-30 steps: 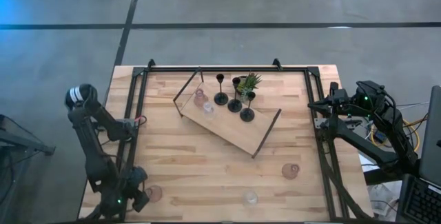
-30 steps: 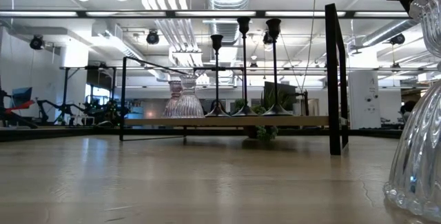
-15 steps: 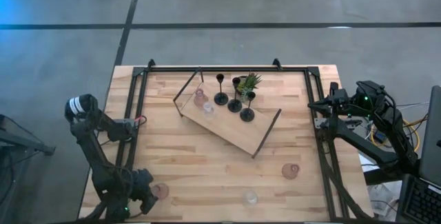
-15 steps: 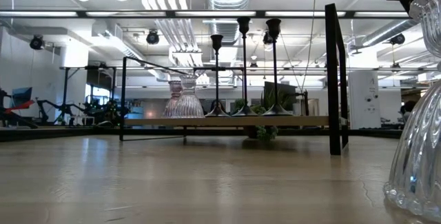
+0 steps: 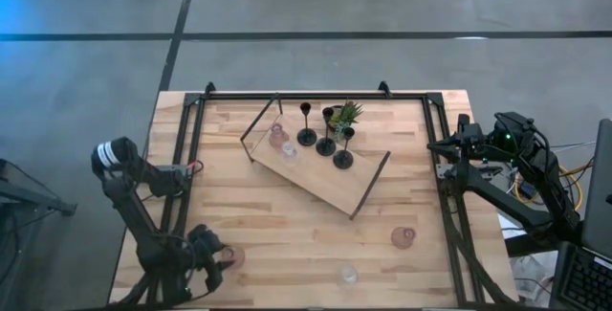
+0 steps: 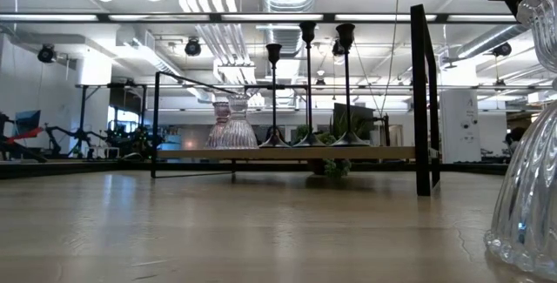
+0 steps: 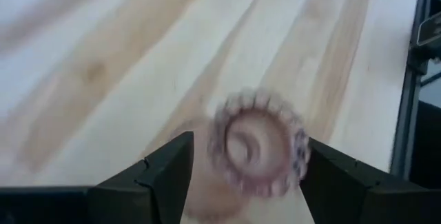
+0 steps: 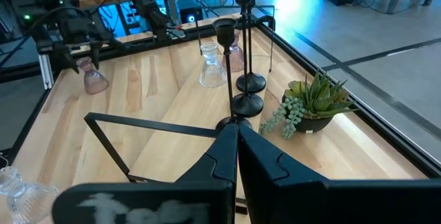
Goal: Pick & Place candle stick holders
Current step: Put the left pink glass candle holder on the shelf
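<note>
My left gripper (image 5: 218, 257) is at the table's near left, shut on a pink ribbed glass cup (image 7: 258, 145), which also shows as the pink cup (image 5: 231, 256) in the high view. My right gripper (image 8: 236, 148) waits shut above the table's right edge. On the wooden board (image 5: 359, 191) stand three black candle stick holders (image 5: 326, 145) on their round bases, with a pink cup (image 5: 277, 139) and a clear cup (image 5: 289, 150). Another pink cup (image 5: 403, 237) and a clear cup (image 5: 347, 275) stand on the table. My left gripper has the pink cup between its two fingers, one on each side of the ribbed wall (image 7: 300, 158). The fingers slant down at it from the table's left. The cup's mouth faces back toward the wrist. Whether its base is clear of the table, I cannot tell.
A small green potted plant (image 5: 346, 113) sits on the table just behind the board. The board has upright dark metal handles (image 5: 258, 124) at both ends. A black rail frame (image 5: 182, 158) runs along the table's left, far and right edges. Bare wood lies between board and near edge.
My left gripper has gone toward the table's right edge along the near side, sinking and rolling its wrist. The pink cup has travelled with it between the fingers.
</note>
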You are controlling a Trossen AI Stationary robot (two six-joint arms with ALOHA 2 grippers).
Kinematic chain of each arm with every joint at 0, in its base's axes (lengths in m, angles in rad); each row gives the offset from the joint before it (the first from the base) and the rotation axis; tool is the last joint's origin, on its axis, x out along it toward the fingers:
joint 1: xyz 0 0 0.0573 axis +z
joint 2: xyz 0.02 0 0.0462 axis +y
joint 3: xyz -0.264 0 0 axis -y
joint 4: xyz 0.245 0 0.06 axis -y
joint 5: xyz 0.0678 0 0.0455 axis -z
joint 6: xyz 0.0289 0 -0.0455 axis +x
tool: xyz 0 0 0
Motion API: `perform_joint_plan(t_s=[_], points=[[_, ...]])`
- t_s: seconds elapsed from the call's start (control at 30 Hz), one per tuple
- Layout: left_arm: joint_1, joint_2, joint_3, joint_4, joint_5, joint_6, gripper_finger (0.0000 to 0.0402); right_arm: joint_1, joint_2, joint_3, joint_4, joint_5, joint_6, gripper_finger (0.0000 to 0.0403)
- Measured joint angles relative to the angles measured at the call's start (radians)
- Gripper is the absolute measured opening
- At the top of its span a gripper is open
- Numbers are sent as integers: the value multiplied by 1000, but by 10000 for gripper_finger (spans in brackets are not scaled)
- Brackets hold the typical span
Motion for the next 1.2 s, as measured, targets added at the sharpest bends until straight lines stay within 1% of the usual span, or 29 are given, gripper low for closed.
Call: perform_joint_plan(t_s=[0.07,0.17,0.23,0.4,0.63,0.83,1.0,1.2], points=[[7,7,0,0,-48,49,241,0,0,0,0,0,0,8],[22,20,0,1,-86,98,241,0,0,0,0,0,0,8],[32,27,0,12,-85,120,241,0,0,0,0,0,0,8],[33,26,0,27,-31,161,241,0,0,0,0,0,0,8],[17,20,0,27,-24,164,241,0,0,0,0,0,0,8],[17,49,0,32,-33,204,235,0,0,0,0,0,0,8],[17,62,0,34,-72,231,212,0,0,0,0,0,0,8],[18,65,-13,22,-107,235,157,0,0,0,0,0,0,8]])
